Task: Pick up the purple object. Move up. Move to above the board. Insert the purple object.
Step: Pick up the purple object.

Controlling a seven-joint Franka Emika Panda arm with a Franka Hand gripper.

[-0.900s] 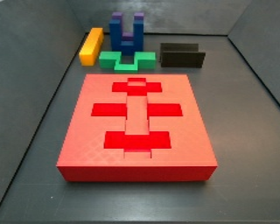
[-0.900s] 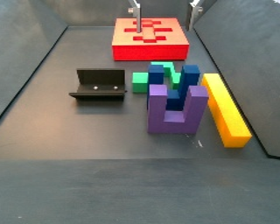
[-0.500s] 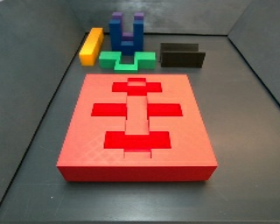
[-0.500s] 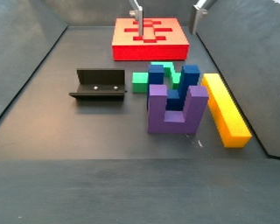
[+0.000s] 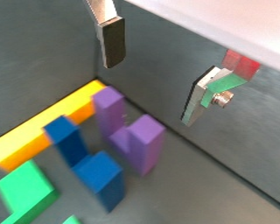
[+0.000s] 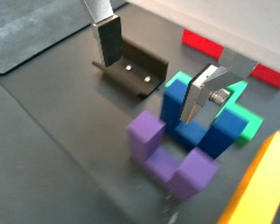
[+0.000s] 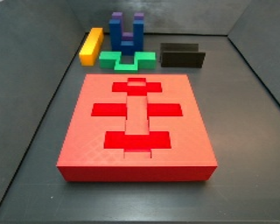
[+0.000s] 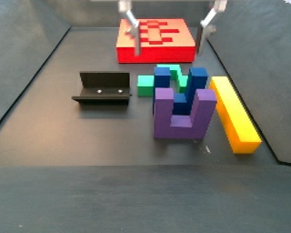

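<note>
The purple object (image 8: 184, 115) is a violet U-shaped block standing prongs up on the dark floor, nearest the camera in a side view. It shows in both wrist views (image 5: 129, 133) (image 6: 166, 159). The gripper (image 8: 170, 25) hangs open and empty above the floor between the board (image 8: 185, 44) and the blocks. In both wrist views the gripper (image 5: 157, 70) (image 6: 157, 68) is short of the purple object, with nothing between the fingers. The red board (image 7: 189, 131) fills the front of a side view, where the gripper is out of view and the purple object is mostly hidden behind the blue block (image 7: 129, 39).
The dark blue U-shaped block (image 8: 193, 84) (image 6: 203, 124) stands right behind the purple object, with a green block (image 8: 148, 85) (image 6: 243, 119) beside it. A yellow bar (image 8: 236, 115) (image 5: 43, 131) lies alongside. The fixture (image 8: 102, 89) (image 6: 136, 74) stands to one side. Grey walls enclose the floor.
The gripper has moved from over the board toward the blocks, still open. The blocks and the board have not moved.
</note>
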